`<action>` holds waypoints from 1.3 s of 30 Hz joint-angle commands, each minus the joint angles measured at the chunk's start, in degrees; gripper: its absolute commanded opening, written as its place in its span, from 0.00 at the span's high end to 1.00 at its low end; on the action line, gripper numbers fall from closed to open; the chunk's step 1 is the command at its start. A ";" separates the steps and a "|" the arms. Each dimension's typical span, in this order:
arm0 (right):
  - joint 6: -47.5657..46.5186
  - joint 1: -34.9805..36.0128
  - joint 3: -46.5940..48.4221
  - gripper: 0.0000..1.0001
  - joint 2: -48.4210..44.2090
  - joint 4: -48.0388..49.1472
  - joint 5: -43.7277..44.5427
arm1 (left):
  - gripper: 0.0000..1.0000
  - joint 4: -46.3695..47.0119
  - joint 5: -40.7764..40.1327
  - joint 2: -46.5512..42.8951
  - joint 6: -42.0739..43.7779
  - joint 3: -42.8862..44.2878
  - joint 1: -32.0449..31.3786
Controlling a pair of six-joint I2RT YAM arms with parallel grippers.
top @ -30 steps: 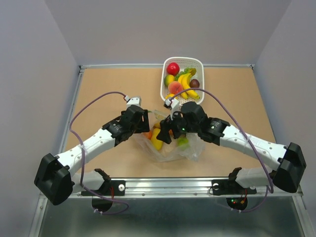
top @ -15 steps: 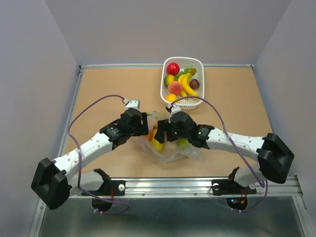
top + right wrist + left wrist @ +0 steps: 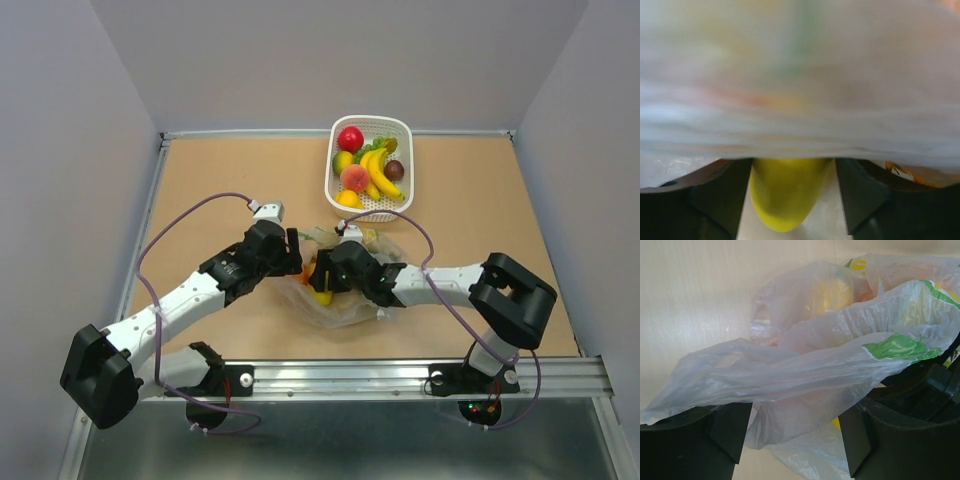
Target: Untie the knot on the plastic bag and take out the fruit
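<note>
Centrally on the tan table [image 3: 200, 190], just in front of the white basket [image 3: 372, 211], lay the plastic bag [image 3: 345, 312]. It was slumped and crumpled, and its thin film was clear enough for the colours inside to show through. Seen from the left wrist, the film was glossy and finely creased, folded into soft overlapping layers. It carried green-and-yellow prints near its right side, with pale yellow and orange shapes blurred behind it. A long bunched fold of it ran across the left gripper [image 3: 795, 437]. That gripper's fingers [image 3: 730, 432] stood well apart with only loose film sagging between them, and they pinched nothing that I could see. From above, the left gripper sat at the bag's left edge, next to an orange fruit [image 3: 303, 272] lying under the film. The right gripper [image 3: 790, 205] reached into the bag from the opposite side, and the two grippers were close together. Its wrist view was mostly filled by blurred, milky plastic. Below that, a smooth yellow fruit [image 3: 787, 195] filled the gap between the fingers [image 3: 715, 202], which pressed on both its sides. Behind the bag, the basket held a red apple [image 3: 350, 138], bananas [image 3: 380, 172] and a peach [image 3: 352, 179].
</note>
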 commanded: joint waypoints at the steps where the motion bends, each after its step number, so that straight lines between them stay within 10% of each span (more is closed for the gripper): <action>1: 1.82 1.10 -1.87 0.37 0.75 3.39 2.82 | 0.24 1.67 -0.25 -1.74 0.87 -1.08 -0.27; 12: -6.35 2.07 -5.29 0.99 -13.83 3.48 -2.27 | 0.24 1.67 -2.36 -1.92 2.27 -0.91 -0.18; 26: -23.05 2.06 1.09 1.00 -33.70 -2.92 -2.99 | 0.24 0.79 -1.04 -2.62 5.35 -1.08 -0.18; 33: -31.57 -0.38 12.44 0.99 -30.28 -7.24 10.55 | 0.24 2.90 0.80 -2.80 5.08 -1.96 -0.27; 39: -31.85 -14.44 21.59 0.99 -23.44 -7.15 5.21 | 0.24 3.16 0.45 -3.24 5.61 -1.96 -0.27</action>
